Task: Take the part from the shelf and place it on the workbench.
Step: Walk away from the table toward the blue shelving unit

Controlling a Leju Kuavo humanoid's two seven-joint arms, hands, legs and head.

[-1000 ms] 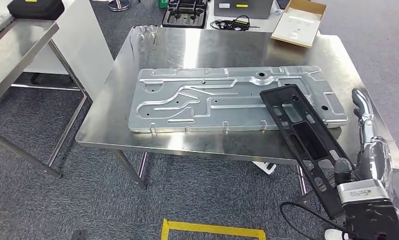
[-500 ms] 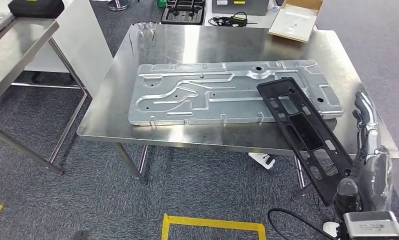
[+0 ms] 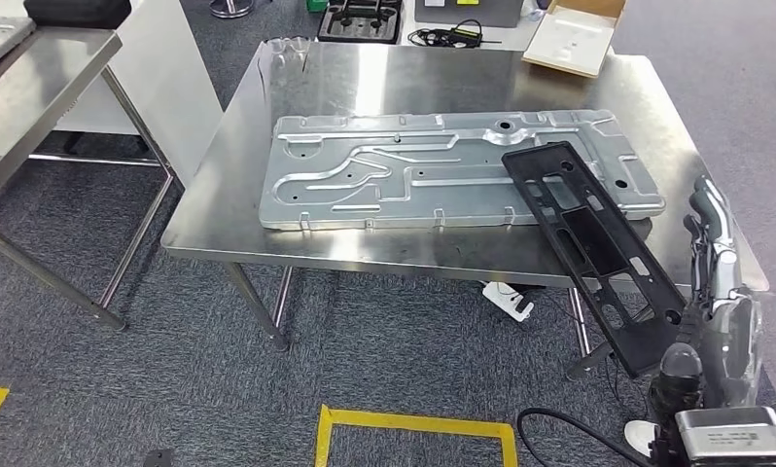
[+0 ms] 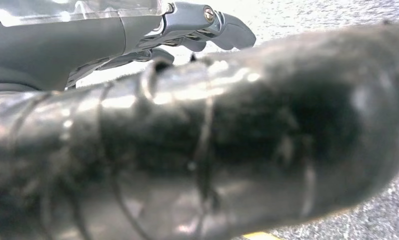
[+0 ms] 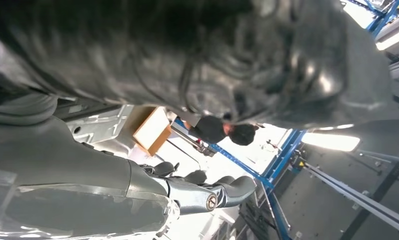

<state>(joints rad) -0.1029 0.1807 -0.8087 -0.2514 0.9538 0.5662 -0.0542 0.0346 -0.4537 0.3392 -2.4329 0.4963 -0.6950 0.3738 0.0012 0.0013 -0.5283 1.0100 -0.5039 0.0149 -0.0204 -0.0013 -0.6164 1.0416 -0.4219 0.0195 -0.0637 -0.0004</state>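
Observation:
The part, a long black plastic frame (image 3: 594, 248) with several cut-outs, lies slanted across the right end of the workbench (image 3: 433, 83). Its far end is over the silver pressed-metal panel (image 3: 404, 170); its near end sticks out past the bench's front edge. There my right hand (image 3: 717, 292) is open beside that near end at the lower right, pale fingers stretched along the part's side. In the right wrist view the right hand (image 5: 137, 195) shows under a blurred black mass. My left hand (image 4: 187, 25) hangs above grey carpet, holding nothing.
A second steel table (image 3: 34, 88) stands at the left. A cardboard box (image 3: 571, 39) sits at the bench's far right corner, with black cases (image 3: 360, 19) behind. Yellow floor tape (image 3: 413, 423) marks the carpet in front. A person in black (image 5: 222, 130) stands beyond the bench.
The whole picture has shifted a little, so the camera moved. My right forearm sits lower in view. The black frame keeps its place over the panel's right end.

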